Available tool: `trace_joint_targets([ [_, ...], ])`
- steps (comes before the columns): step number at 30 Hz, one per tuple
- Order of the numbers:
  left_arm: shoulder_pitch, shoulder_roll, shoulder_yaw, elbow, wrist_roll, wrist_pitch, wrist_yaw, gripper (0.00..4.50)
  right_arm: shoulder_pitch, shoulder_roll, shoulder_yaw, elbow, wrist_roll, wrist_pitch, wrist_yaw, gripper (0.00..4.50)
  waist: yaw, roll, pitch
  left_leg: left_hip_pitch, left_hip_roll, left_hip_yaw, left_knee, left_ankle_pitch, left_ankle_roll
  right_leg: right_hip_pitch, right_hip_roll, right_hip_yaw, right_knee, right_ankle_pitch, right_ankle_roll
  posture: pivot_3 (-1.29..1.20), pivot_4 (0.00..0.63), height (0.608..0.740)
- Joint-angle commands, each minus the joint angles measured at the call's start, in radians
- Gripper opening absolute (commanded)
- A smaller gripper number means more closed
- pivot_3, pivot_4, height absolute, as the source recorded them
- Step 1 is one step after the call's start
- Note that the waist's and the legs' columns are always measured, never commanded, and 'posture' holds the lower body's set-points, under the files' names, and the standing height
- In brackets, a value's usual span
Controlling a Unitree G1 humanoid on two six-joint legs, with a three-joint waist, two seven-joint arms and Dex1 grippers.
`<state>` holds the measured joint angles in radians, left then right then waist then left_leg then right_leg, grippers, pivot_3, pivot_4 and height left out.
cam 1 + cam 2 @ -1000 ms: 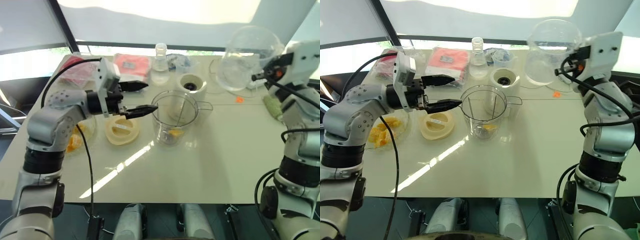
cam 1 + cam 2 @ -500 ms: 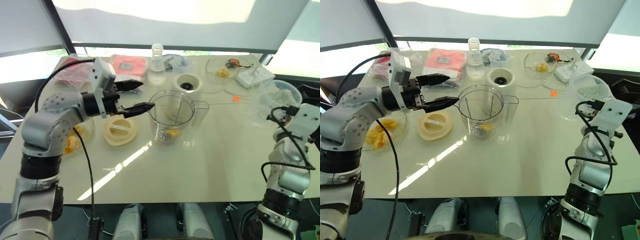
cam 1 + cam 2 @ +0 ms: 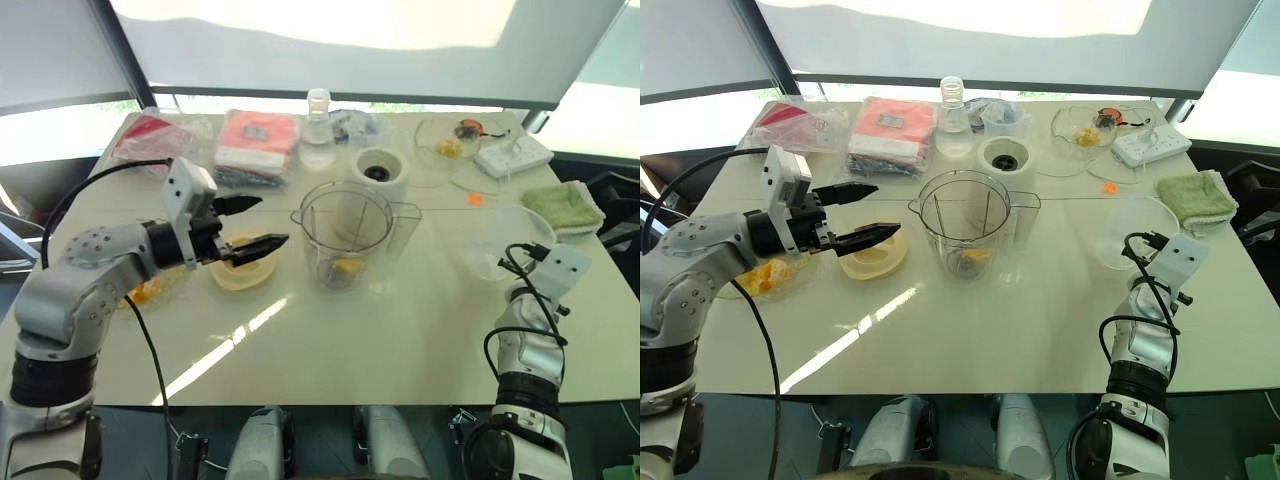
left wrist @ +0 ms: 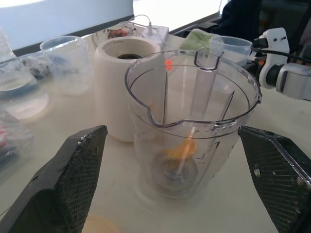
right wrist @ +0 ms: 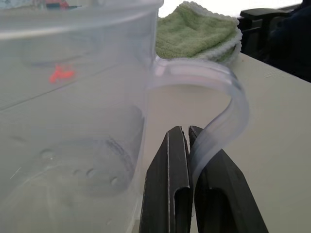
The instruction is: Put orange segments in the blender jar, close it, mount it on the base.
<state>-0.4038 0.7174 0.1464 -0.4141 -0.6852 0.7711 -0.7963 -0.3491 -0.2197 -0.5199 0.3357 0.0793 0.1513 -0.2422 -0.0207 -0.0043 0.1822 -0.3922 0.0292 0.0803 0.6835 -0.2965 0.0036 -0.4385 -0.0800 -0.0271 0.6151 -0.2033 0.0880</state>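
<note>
Clear plastic blender jar (image 3: 345,236) stands on the white worktop (image 3: 400,330) facing the left gripper (image 3: 253,222), jaws wide, while the right gripper (image 5: 187,145) pinches a clear handled bowl (image 3: 497,243).

Clear bowl (image 5: 73,121) cut off by frame edges, left claw's fingertips in plain view.

Lab-style test table (image 3: 420,330) by windows
</note>
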Motion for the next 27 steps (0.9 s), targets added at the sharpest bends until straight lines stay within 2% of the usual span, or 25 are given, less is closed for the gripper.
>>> trace_joint_targets([
  [1, 0.005, -0.01, 0.006, -0.042, -0.014, -0.002, 0.026, 4.5, -0.022, -0.039, 0.011, 0.019, -0.032, -0.085, -0.045, 0.02, 0.001, 0.0, 0.0, 0.0, 0.0, 0.0, 0.0, 0.0, 0.0, 0.0, 0.0, 0.0, 0.0, 0.0, 0.0, 0.0, 0.15, 0.74],
  [8, 0.002, -0.029, -0.014, -0.051, -0.017, 0.005, 0.05, 4.5, -0.031, -0.03, 0.043, 0.068, -0.022, -0.122, -0.068, 0.02, -0.001, 0.0, 0.0, 0.0, 0.0, 0.0, 0.0, 0.0, 0.0, 0.0, 0.0, 0.0, 0.0, 0.0, 0.0, 0.0, 0.15, 0.74],
  [12, -0.004, -0.031, -0.018, -0.044, -0.012, 0.002, 0.051, 4.5, -0.032, -0.01, 0.038, 0.083, -0.001, -0.1, -0.104, 1.39, -0.001, 0.0, 0.0, 0.0, 0.0, 0.0, 0.0, 0.0, 0.0, 0.0, 0.001, 0.0, 0.0, 0.0, 0.0, 0.0, 0.15, 0.74],
  [17, -0.008, -0.033, -0.024, -0.045, -0.012, 0.003, 0.054, 4.5, -0.013, -0.01, 0.062, 0.074, -0.016, -0.09, -0.118, 4.12, -0.001, 0.0, 0.0, 0.0, 0.0, 0.0, 0.0, 0.0, 0.0, 0.0, 0.0, 0.0, 0.0, 0.0, 0.0, 0.0, 0.15, 0.74],
  [18, -0.009, -0.031, -0.024, -0.043, -0.011, 0.001, 0.053, 4.5, -0.007, -0.009, 0.065, 0.068, -0.018, -0.087, -0.12, 4.48, -0.002, 0.0, 0.0, 0.0, 0.0, 0.0, 0.0, 0.0, 0.0, 0.0, 0.0, 0.0, 0.0, 0.0, 0.0, 0.0, 0.15, 0.74],
  [27, -0.019, -0.024, -0.042, -0.014, 0.007, -0.019, 0.033, 4.5, 0.102, 0.01, 0.09, -0.077, -0.019, -0.016, -0.118, 4.48, 0.0, 0.0, 0.0, 0.0, 0.0, 0.0, 0.0, 0.0, 0.0, 0.0, 0.0, 0.0, 0.0, 0.0, 0.0, 0.0, 0.15, 0.74],
])
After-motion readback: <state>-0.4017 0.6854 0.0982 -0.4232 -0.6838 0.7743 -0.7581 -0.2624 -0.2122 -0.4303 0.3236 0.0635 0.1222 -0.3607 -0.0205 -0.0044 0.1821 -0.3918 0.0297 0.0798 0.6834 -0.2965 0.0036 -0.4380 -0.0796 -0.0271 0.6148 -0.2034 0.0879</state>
